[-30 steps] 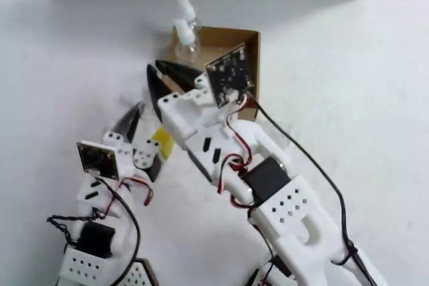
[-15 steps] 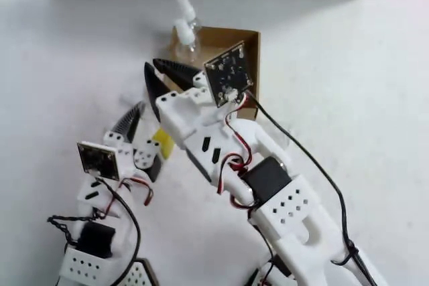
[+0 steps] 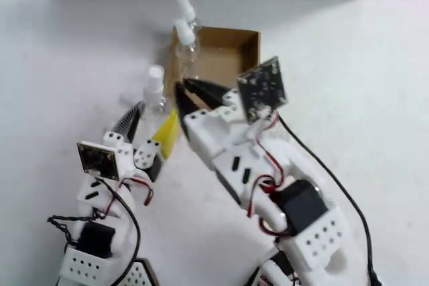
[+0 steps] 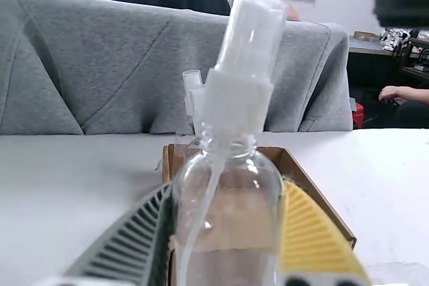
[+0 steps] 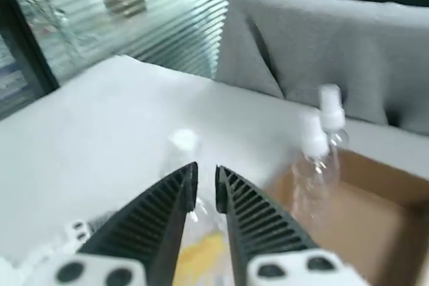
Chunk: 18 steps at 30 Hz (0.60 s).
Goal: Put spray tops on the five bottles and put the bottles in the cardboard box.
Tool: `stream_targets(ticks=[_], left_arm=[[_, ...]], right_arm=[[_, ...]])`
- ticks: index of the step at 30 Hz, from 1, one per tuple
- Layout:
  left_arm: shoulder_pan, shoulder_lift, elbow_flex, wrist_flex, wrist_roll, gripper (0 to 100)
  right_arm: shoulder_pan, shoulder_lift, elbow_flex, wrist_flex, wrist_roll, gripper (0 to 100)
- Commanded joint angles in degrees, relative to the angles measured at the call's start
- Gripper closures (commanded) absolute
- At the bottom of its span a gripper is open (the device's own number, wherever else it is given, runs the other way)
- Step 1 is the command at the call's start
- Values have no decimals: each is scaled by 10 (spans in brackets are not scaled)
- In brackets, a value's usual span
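Right gripper (image 3: 182, 85) drawn back, barely ajar, empty, left gripper (image 3: 156, 110) clasping capped bottle (image 3: 155, 86)

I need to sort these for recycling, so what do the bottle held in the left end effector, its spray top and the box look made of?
The bottle looks like clear, glossy plastic, possibly glass: the brown box shows through it. Its spray top looks like white, opaque, matte plastic. The box looks like brown matte cardboard, with thin walls and a raw cut rim.
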Motion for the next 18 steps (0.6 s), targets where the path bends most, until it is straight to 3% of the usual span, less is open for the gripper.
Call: stream_targets(ticks=[1,5,10,14,18], left_arm=[[-6,-9,-14,25,10,980],[-29,-9,-61,96,11,980],[-57,-8,-76,105,60,980],[-78,15,-116,124,91,980],[-80,130,-168,129,106,980]], right_arm=[[39,-55,49,26,0,981],[50,-91,126,26,36,982],[45,-124,185,26,133,982],[45,-129,209,25,131,982],[45,-132,257,-26,89,982]])
